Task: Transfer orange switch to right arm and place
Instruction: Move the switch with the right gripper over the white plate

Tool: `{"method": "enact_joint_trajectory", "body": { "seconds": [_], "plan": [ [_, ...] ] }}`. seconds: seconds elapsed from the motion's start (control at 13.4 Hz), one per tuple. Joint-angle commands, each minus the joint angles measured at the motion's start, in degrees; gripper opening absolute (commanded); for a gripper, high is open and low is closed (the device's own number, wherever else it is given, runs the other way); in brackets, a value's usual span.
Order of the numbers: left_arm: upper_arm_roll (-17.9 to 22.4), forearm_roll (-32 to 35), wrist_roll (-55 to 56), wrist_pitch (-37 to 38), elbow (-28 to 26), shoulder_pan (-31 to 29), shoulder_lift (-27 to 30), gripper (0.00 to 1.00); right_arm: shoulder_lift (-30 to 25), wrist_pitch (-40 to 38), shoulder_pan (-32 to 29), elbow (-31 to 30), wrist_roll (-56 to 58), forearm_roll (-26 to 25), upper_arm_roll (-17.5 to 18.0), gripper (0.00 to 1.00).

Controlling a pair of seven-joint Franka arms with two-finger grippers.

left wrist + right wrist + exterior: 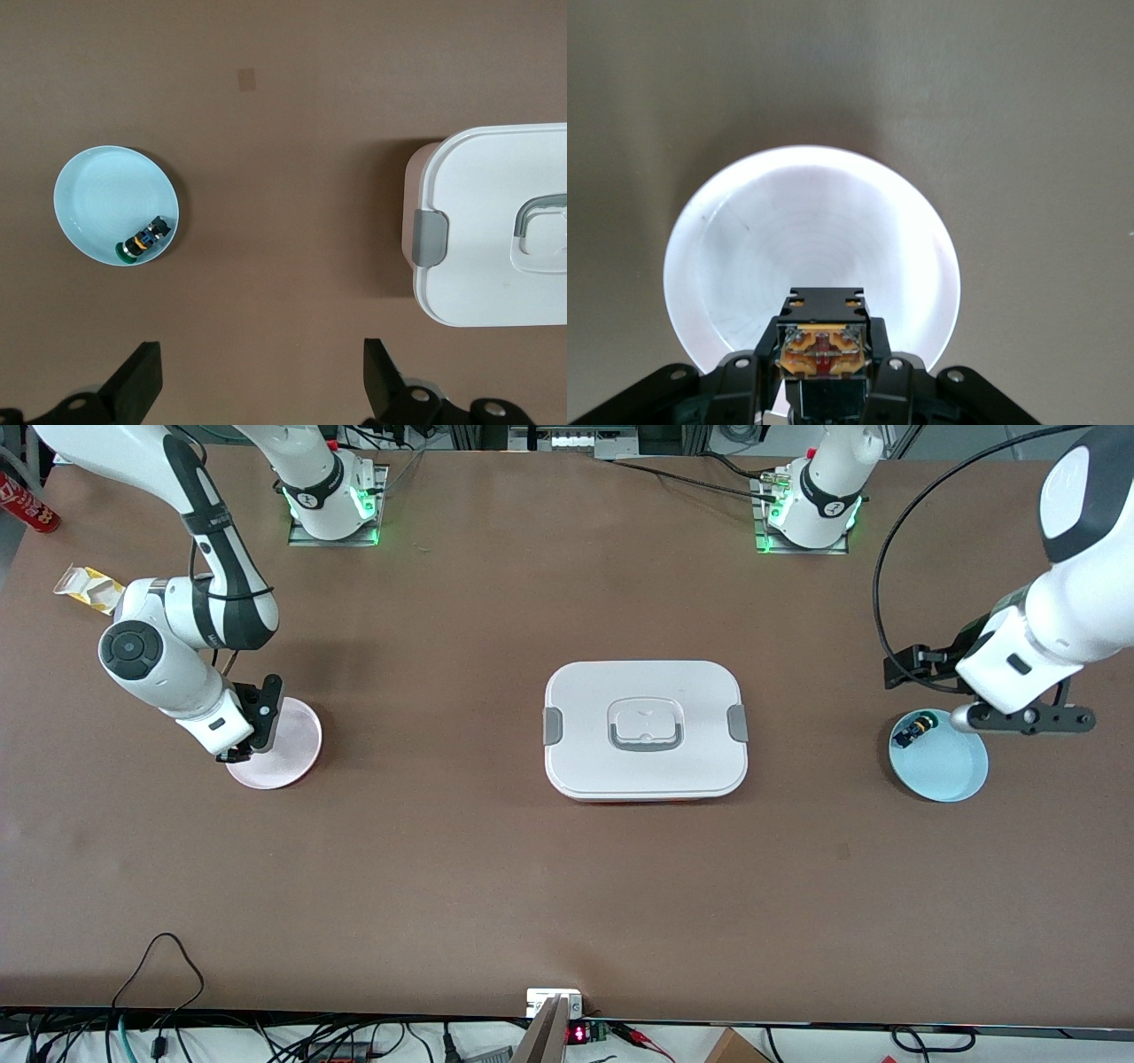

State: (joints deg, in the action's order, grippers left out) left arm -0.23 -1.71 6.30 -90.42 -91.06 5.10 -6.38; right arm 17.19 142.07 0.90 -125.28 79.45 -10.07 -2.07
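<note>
My right gripper (239,746) hangs just over the pink plate (292,744) at the right arm's end of the table. In the right wrist view it (822,376) is shut on the orange switch (822,343). The switch's black body and brassy-orange contacts show above the plate (806,239); its cap is hidden. My left gripper (1019,717) is open and empty, up beside the light blue bowl (952,771) at the left arm's end. Its fingers (137,385) stand wide apart over bare table. A similar switch with a green cap (142,241) lies in that bowl (97,190).
A closed white lunch box (645,729) with grey clasps sits at the table's middle; it also shows in the left wrist view (487,248). A yellow carton (89,587) and a red can (27,503) lie at the right arm's end, near the table's edge.
</note>
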Motion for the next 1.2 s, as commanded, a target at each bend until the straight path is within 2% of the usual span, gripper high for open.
{"method": "enact_joint_trajectory", "body": {
  "seconds": [0.0, 0.45, 0.6, 0.82, 0.9, 0.97, 1.12],
  "plan": [
    [2.0, -1.5, 0.8, -8.1, -9.1, 1.8, 7.9, 1.00, 0.9, 2.3, -1.0, -0.4, 1.4, -0.8, 0.6, 0.06],
    [1.5, -0.6, 0.4, -7.5, -8.1, 1.1, 6.5, 1.00, 3.5, 10.0, -1.0, -4.7, 1.4, -0.8, 0.6, 0.06],
    [1.1, 1.7, 0.4, -6.8, -7.7, 1.4, 6.6, 1.00, 4.7, 12.3, -1.2, -5.5, 1.5, -0.8, 0.6, 0.06],
    [1.0, 2.0, 0.4, -5.6, -7.6, 1.4, 6.8, 1.00, 5.0, 13.1, -1.3, -5.7, 3.1, -0.8, 0.7, 0.07],
    [1.0, 2.0, 0.3, -5.6, -7.6, 1.4, 6.8, 1.00, 4.9, 13.0, -1.4, -5.7, 2.0, -0.7, 0.7, 0.45],
    [1.0, 2.0, 0.3, -5.6, -7.3, 1.4, 6.7, 1.00, 4.4, 12.7, -1.4, -5.6, 1.9, -0.6, 0.7, 0.99],
    [1.0, 2.0, 0.3, -5.6, -7.0, 1.5, 6.6, 1.00, 3.3, 12.7, -1.4, -5.3, 1.8, 0.0, 0.8, 1.00]
  ]
}}
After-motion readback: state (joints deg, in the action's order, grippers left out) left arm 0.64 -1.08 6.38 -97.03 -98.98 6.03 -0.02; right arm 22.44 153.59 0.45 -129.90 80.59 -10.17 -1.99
